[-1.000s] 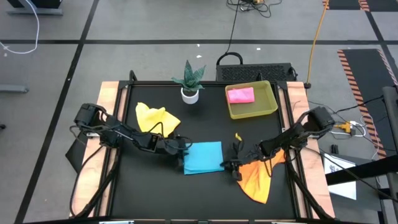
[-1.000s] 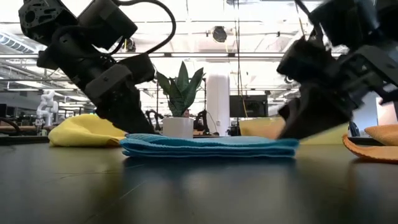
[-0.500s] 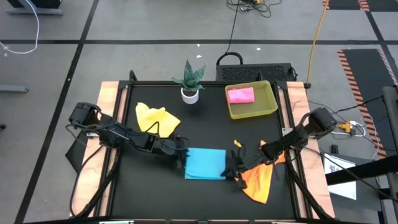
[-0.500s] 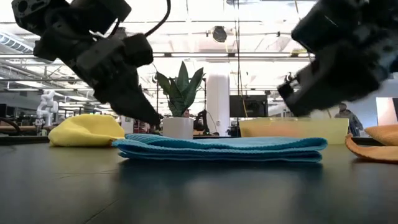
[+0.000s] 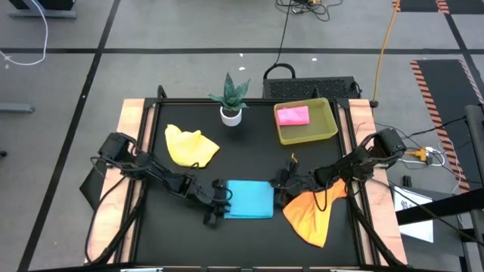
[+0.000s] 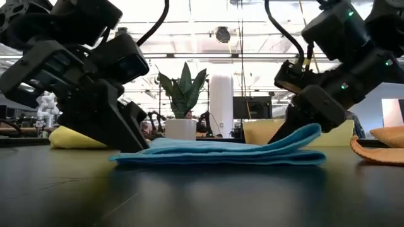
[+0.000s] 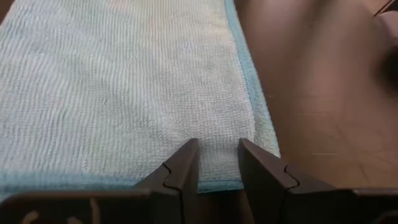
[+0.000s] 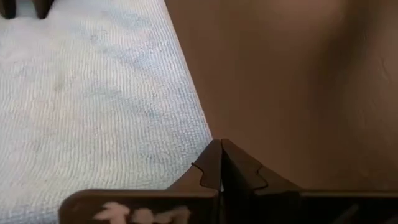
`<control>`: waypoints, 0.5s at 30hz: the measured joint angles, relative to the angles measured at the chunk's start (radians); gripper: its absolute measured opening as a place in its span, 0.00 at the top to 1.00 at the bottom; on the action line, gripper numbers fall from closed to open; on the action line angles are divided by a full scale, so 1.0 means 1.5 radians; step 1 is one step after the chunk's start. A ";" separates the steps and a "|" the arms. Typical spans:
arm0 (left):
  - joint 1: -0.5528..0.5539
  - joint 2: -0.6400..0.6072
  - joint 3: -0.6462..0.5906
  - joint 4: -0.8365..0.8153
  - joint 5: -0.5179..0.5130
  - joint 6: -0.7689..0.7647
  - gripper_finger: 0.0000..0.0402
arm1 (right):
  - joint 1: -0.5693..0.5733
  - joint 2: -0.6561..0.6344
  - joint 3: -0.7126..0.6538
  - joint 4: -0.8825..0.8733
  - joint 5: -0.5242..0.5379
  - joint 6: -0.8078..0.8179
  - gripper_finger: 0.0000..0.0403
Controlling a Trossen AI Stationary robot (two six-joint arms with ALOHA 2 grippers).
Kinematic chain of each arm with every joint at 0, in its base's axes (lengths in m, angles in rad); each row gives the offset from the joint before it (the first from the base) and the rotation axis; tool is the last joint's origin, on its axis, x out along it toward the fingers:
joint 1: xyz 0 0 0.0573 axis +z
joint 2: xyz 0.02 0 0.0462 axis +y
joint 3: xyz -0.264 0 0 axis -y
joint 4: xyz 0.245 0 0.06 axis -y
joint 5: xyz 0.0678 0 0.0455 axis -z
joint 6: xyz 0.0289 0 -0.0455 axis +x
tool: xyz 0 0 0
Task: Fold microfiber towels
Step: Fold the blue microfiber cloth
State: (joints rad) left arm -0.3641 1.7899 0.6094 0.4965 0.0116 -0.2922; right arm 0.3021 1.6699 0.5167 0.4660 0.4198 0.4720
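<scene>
The light blue towel [image 5: 249,199] lies folded at the table's middle, its layers stacked [image 6: 214,153]. My left gripper [image 5: 215,209] is at its near left corner, open, its fingertips [image 7: 186,155] over the cloth just inside the edge. My right gripper [image 5: 282,181] is shut at the towel's far right corner. The yellow towel [image 5: 190,145] lies crumpled at the far left, and the orange towel [image 5: 310,215] at the near right. The pink towel [image 5: 293,115] lies folded in the tray. My left gripper's fingertips are low over the blue towel's corner [image 7: 217,158], slanting down from the left; whether they touch the cloth I cannot tell. My right gripper pinches the towel's right edge at a corner [image 8: 202,146] between its shut fingers, slanting down from the right. That end [image 6: 308,133] is lifted off the layers below; the rest lies flat.
A yellow-green tray [image 5: 327,125] stands at the far right. A potted plant [image 5: 230,98] stands at the far edge's middle. Bare black table shows at the near left [image 5: 174,234].
My left gripper has gone toward the near edge along the blue towel's left side, dropping to its near corner. My right gripper has gone toward the far edge to the towel's far right corner. The towel has slid a little toward the near edge, and its right end is now raised.
</scene>
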 joint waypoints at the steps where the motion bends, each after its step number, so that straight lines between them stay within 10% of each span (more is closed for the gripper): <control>1: -0.001 0.000 0.001 -0.010 -0.004 -0.002 0.71 | 0.003 0.000 0.000 -0.007 0.001 0.008 1.00; 15: 0.034 -0.174 -0.003 -0.258 -0.142 0.084 0.71 | 0.171 -0.002 0.000 0.078 -0.079 0.090 1.00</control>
State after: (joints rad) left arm -0.3136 1.5283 0.6048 0.1093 -0.2019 -0.1656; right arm 0.5592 1.6667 0.5167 0.5823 0.3009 0.6066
